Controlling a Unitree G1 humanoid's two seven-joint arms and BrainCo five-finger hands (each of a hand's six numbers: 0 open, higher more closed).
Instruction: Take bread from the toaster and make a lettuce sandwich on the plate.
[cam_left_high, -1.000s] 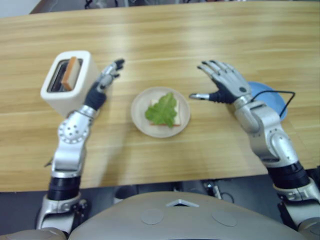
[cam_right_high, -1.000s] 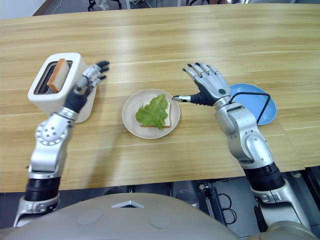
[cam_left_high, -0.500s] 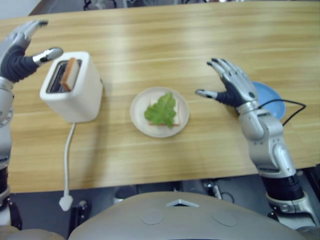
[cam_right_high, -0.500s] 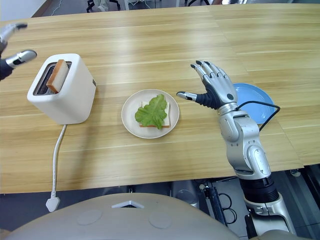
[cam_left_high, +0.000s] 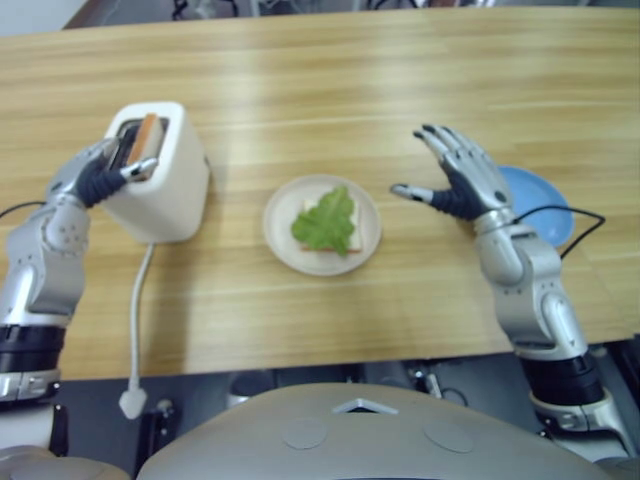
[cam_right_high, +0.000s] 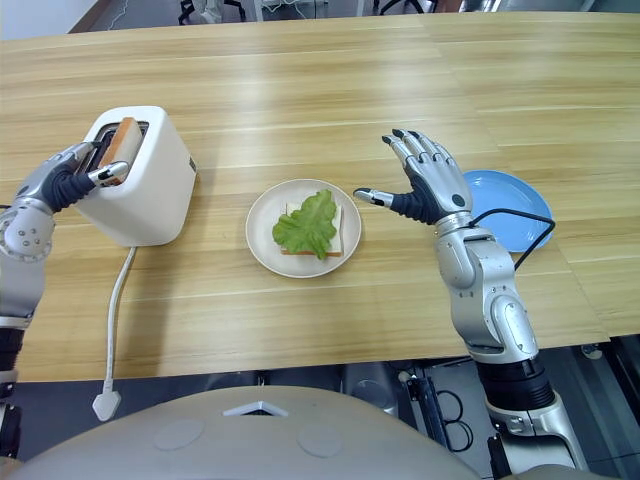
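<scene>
Wood table (cam_right_high: 300, 330) under everything. Nearest me, on the near side of my L hand (cam_right_high: 65, 182), a white plug (cam_right_high: 103, 405) hangs past the table edge. Its cord (cam_right_high: 118, 300) runs up to the toaster (cam_right_high: 150, 190).

My R hand (cam_right_high: 425, 182) hovers over the table w/ fingers spread wide apart, holding nothing. The plate (cam_right_high: 256, 238) sits just left of it, not touching. On the plate a bottom slice (cam_right_high: 341, 238) lies flat w/ a lettuce leaf (cam_right_high: 305, 225) on top, covering most of it. Just right of the R hand, there's a blue plate (cam_right_high: 505, 190) w/ a black cable (cam_right_high: 525, 215) looping over it.

The L hand is against the toaster's left side, up at the top rim by the slot. The bread (cam_right_high: 122, 140) stands upright in that slot, sticking out above it, just beyond the L hand. The L hand doesn't have hold of it yet.
</scene>
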